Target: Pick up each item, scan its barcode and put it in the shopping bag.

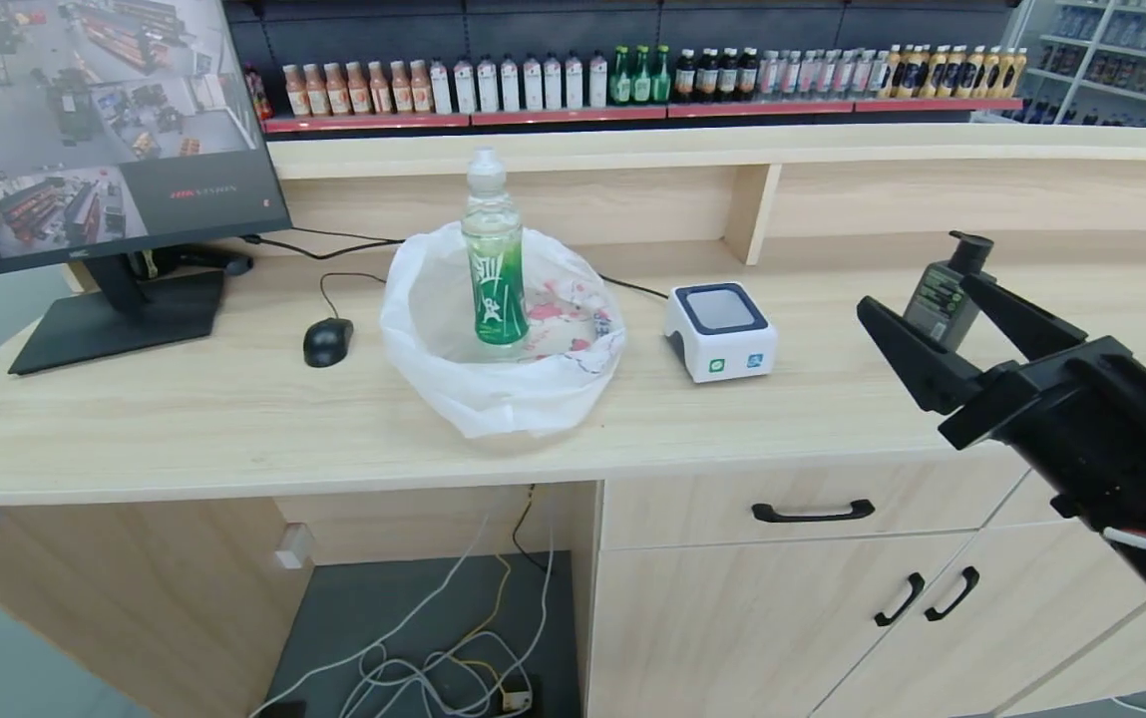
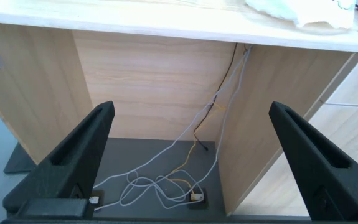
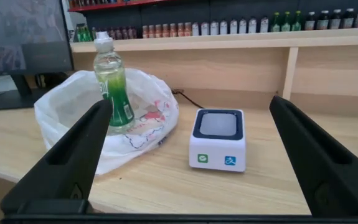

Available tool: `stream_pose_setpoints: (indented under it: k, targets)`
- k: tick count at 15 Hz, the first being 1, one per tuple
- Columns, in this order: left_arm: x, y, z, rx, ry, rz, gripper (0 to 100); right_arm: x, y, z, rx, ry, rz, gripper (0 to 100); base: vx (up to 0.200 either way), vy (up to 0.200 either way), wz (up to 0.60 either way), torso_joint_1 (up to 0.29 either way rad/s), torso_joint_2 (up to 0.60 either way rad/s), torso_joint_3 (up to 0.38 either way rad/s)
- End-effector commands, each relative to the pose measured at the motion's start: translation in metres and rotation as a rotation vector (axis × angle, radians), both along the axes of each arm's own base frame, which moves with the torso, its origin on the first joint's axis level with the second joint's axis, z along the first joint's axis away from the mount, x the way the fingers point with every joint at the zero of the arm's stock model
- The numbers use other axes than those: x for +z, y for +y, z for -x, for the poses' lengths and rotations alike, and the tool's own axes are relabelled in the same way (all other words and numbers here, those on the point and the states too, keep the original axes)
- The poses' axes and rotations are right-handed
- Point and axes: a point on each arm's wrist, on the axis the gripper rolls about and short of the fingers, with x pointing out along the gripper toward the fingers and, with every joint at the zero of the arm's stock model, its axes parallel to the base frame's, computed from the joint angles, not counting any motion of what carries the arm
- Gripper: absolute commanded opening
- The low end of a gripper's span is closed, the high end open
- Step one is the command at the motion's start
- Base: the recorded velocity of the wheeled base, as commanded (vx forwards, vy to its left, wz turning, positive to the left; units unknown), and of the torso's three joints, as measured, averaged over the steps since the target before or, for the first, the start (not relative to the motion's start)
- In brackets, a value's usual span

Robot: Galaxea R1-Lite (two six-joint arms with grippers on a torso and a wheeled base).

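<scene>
Green bottle (image 1: 495, 269) stands upright in the white bag (image 1: 493, 399) at the middle of the desk (image 1: 233, 419), scanner (image 1: 720, 331) just beside it, right claw (image 3: 191, 102) gaping empty near the right end, left claw (image 2: 191, 106) gaping below the front edge.

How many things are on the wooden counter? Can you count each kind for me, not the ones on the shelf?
Bottles: 2, the green drink bottle standing in the bag and the dark pump bottle
Shopping bag: 1
Scanner: 1
Mouse: 1
Monitor: 1
Total: 6
</scene>
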Motion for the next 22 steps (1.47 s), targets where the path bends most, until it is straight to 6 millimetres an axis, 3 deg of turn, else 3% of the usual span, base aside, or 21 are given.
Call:
stream_pose_setpoints:
  k: [1, 4, 22]
  targets:
    - [0.0, 0.0, 0.0, 0.001, 0.0, 0.001, 100, -0.01, 0.005, -0.01, 0.002, 0.039, 0.017, 100, 0.0, -0.2, 0.0, -0.002, 0.01, 0.002]
    - [0.0, 0.0, 0.0, 0.001, 0.001, 0.001, 100, -0.026, 0.001, -0.004, -0.001, 0.107, 0.045, 100, 0.0, -0.2, 0.0, 0.002, 0.01, 0.004]
    - [0.0, 0.0, 0.0, 0.001, 0.0, 0.0, 100, -0.024, -0.001, -0.005, -0.012, 0.1, 0.042, 100, 0.0, -0.2, 0.0, 0.002, 0.0, 0.001]
